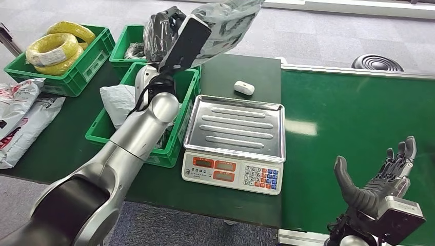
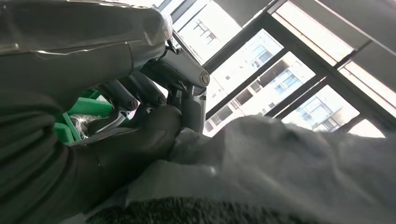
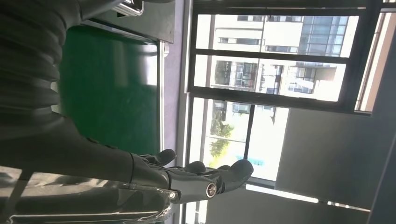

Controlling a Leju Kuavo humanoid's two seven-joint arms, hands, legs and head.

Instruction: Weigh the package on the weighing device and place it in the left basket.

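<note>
I see left hand [image 1: 163,31] at 11 o'clock gripping grey package [image 1: 225,20] above green basket [image 1: 177,148] | scale [image 1: 233,148] tray bare | right hand [image 1: 382,179] at 4 o'clock, fingers apart, holding nothing

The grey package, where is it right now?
In the head view the grey package is held up in the left hand, above the back edge of the table, behind the scale and beside the green baskets.

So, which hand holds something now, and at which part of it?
The left hand grips the grey package at one end, raised above the baskets. The right hand holds nothing.
</note>
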